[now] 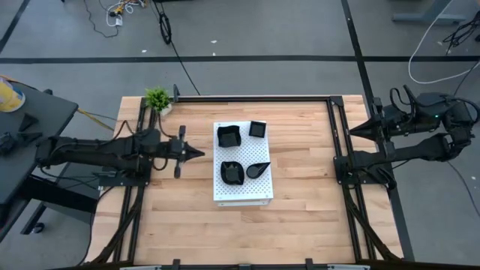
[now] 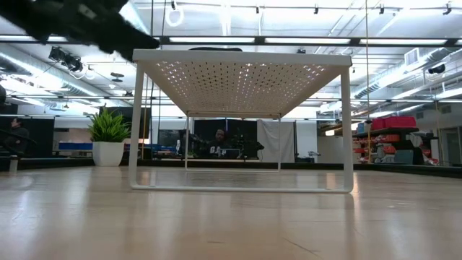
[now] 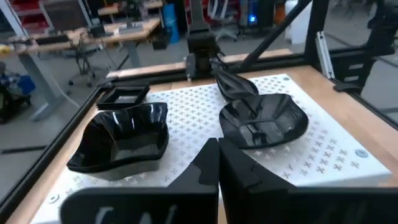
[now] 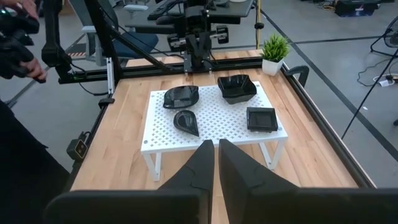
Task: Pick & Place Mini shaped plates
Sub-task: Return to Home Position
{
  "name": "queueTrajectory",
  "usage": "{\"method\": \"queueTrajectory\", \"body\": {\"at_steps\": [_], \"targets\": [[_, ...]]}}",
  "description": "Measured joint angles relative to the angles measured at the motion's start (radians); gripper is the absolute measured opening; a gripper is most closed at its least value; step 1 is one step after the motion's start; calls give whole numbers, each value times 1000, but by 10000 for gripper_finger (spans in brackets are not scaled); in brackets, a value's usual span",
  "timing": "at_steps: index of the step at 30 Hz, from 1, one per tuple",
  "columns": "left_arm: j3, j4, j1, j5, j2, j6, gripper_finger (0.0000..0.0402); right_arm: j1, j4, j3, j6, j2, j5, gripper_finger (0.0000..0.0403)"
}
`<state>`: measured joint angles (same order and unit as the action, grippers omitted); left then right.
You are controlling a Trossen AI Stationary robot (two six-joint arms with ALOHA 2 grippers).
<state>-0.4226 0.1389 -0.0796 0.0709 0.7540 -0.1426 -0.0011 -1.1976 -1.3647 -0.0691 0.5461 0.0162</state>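
Several small glossy black mini shaped plates rest on their bases on a white perforated board [image 1: 241, 189] that stands on legs mid-table. They are a wavy-edged one [image 1: 229, 136] [image 3: 124, 137], a square one [image 1: 257, 129] [image 4: 261, 118], a rounded one [image 1: 232, 172] [image 3: 264, 118] and a teardrop one [image 1: 258, 169] [image 4: 186, 121]. My left gripper [image 1: 199, 154] [image 3: 217, 163] is shut, level, just left of the board, touching nothing. My right gripper [image 1: 352, 129] [image 4: 216, 155] is shut and waits high at the table's right edge.
A small green potted plant [image 1: 158, 98] stands at the table's far left corner. Black frame rails [image 1: 337, 135] run along the table's sides. A person's hand [image 4: 18, 37] shows beyond the table in the right wrist view. Bare wood lies near the front edge.
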Motion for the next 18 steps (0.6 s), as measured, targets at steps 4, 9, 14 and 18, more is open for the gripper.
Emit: {"method": "queueTrajectory", "body": {"at_steps": [4,9,14,18], "targets": [[98,54,17,32,-94,1,1,0,0,0,0,0,0,29],[195,73,61,41,-208,0,1,0,0,0,0,0,0,29],[282,74,84,40,-305,0,1,0,0,0,0,0,0,29],[318,72,93,40,-358,-1,1,0,0,0,0,0,0,29]]}}
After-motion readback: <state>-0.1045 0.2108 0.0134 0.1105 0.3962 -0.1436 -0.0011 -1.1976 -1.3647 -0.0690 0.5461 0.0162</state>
